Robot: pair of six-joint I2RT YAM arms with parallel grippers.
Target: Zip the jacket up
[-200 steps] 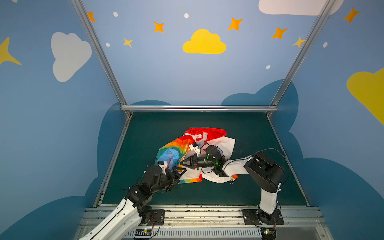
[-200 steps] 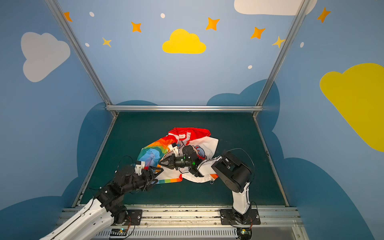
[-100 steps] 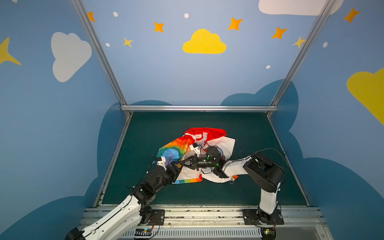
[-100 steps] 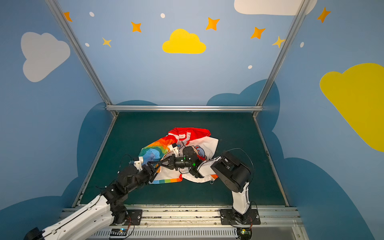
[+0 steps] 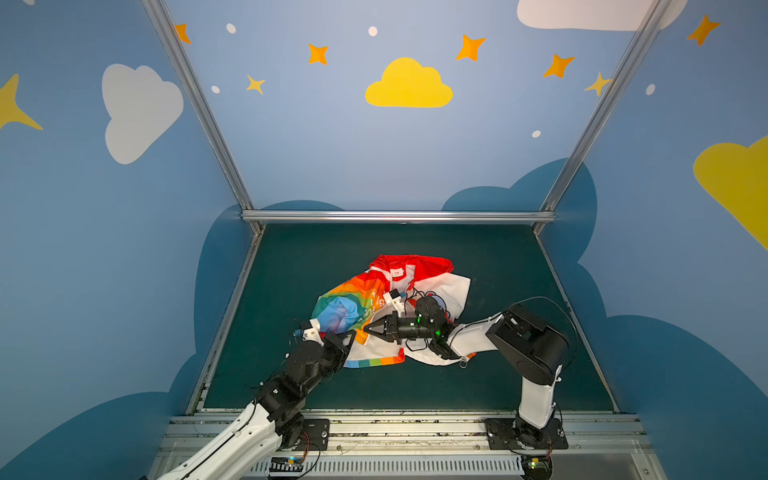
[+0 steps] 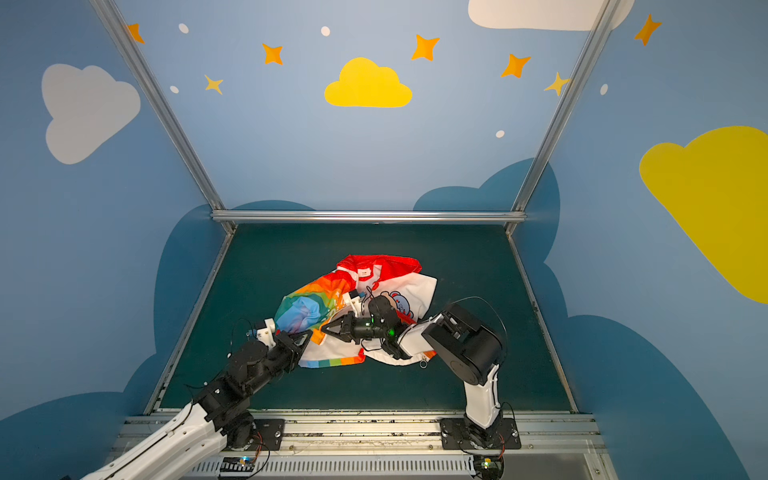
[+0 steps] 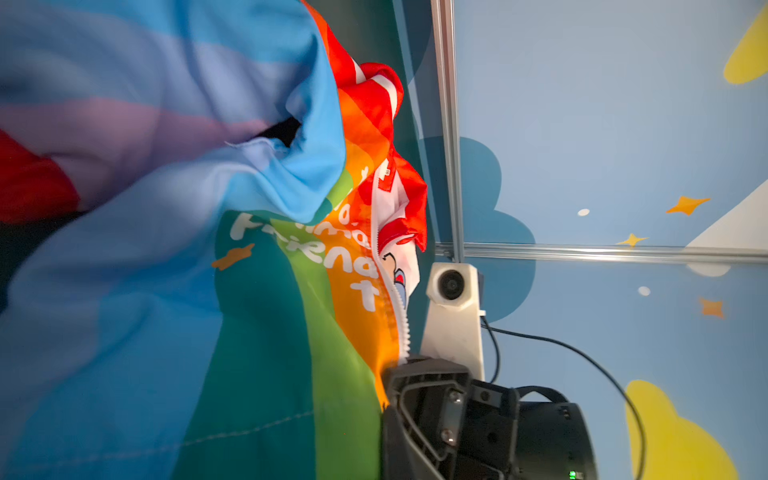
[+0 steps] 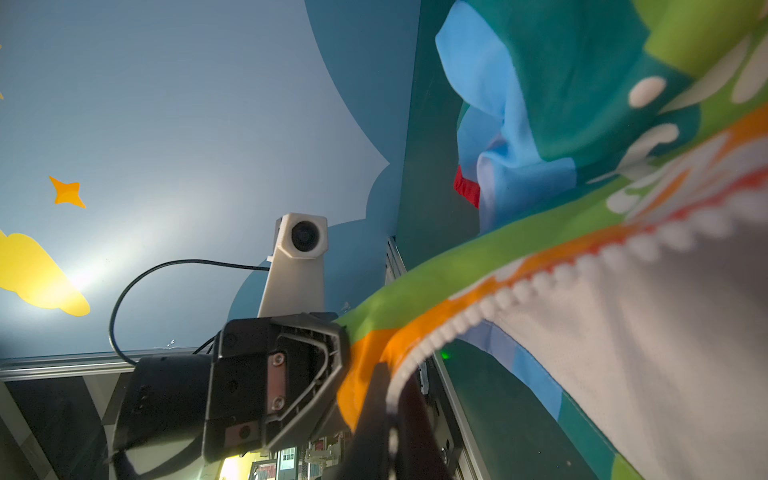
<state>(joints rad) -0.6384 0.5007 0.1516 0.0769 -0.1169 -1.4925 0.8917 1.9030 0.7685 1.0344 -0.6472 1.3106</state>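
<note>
Jacket (image 5: 345, 307) pinched at its zipper edge (image 7: 402, 316), lower centre in both top views.
The left gripper (image 5: 352, 333) and right gripper (image 5: 368, 328), tips nearly meeting, are each clamped tight at the zipper edge. Bare green mat (image 5: 519, 270) lies open around the crumpled cloth, with the walls well apart from it.

Across the lower middle in both top views, a dark green mat (image 5: 316, 266). Behind it, a horizontal aluminium bar (image 5: 395, 216), with slanted aluminium posts (image 5: 198, 104) rising toward the upper corners. Blue walls (image 5: 332, 158) all round (flat cartoon shapes on them): yellow cloud (image 5: 408, 85) upper centre, white cloud (image 5: 137, 110) upper left, orange stars (image 5: 318, 53) along the top, darker blue cloud shapes (image 5: 498, 199) low down. Along the bottom edge, a slotted metal rail (image 5: 415, 465).
</note>
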